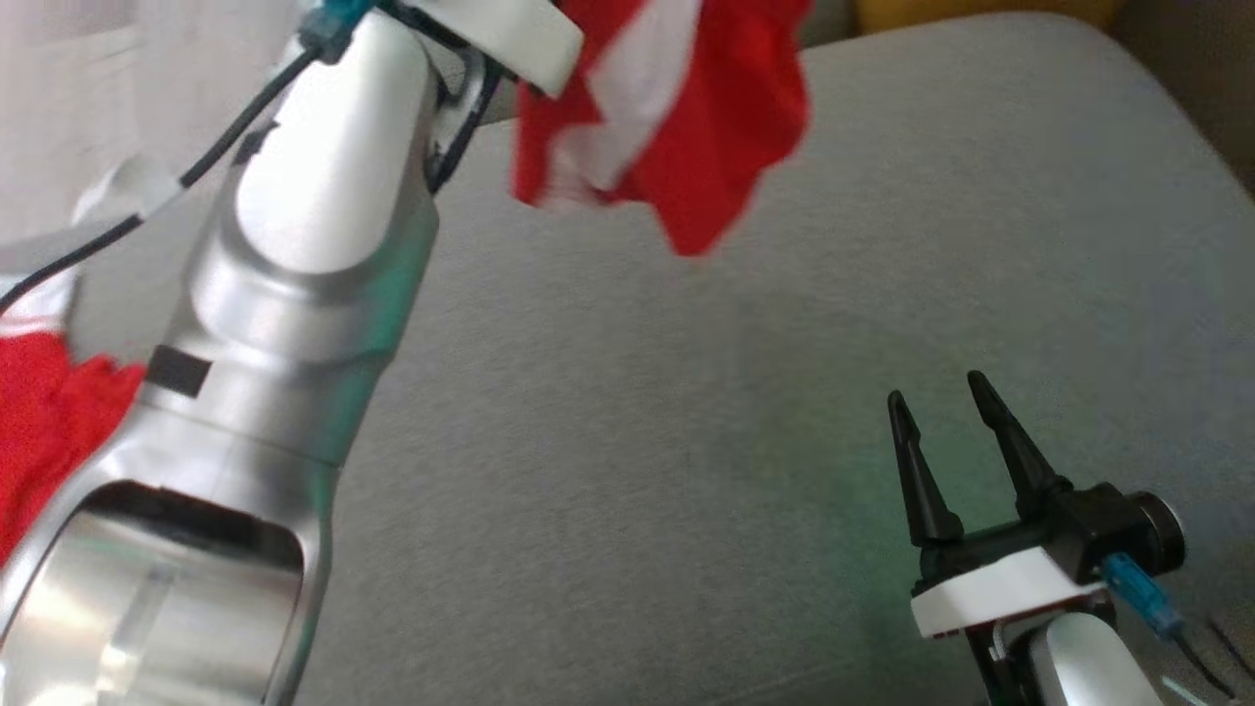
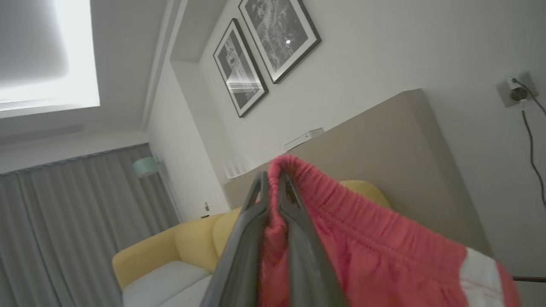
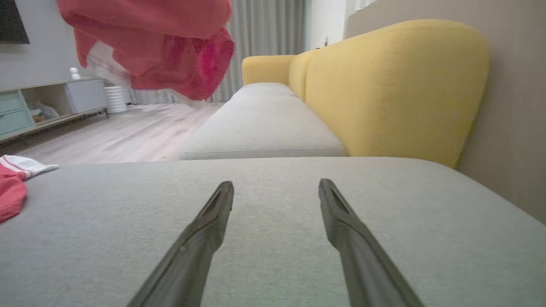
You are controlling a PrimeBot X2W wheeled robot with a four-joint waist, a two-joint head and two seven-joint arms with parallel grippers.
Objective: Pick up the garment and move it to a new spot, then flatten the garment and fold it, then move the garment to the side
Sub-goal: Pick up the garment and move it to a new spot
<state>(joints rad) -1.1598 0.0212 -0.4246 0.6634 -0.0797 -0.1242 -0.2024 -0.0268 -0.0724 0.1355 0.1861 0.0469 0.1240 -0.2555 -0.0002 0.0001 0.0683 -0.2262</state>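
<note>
- Left wrist view: our left gripper (image 2: 273,178) pinched the red shorts (image 2: 367,238) by the waistband, hanging them above the grey cushion (image 1: 637,441).
- We judged the carry to a new spot in hand; next, releasing them onto the cushion.
- Waistband was uppermost, long axis hanging downward; our right gripper (image 1: 938,389) stood wide and empty over the cushion.

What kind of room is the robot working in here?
Most likely a living room, perhaps in a flat or a hotel suite. It has a yellow-backed sofa with grey seat cushions, framed pictures, and full-length grey curtains.
</note>
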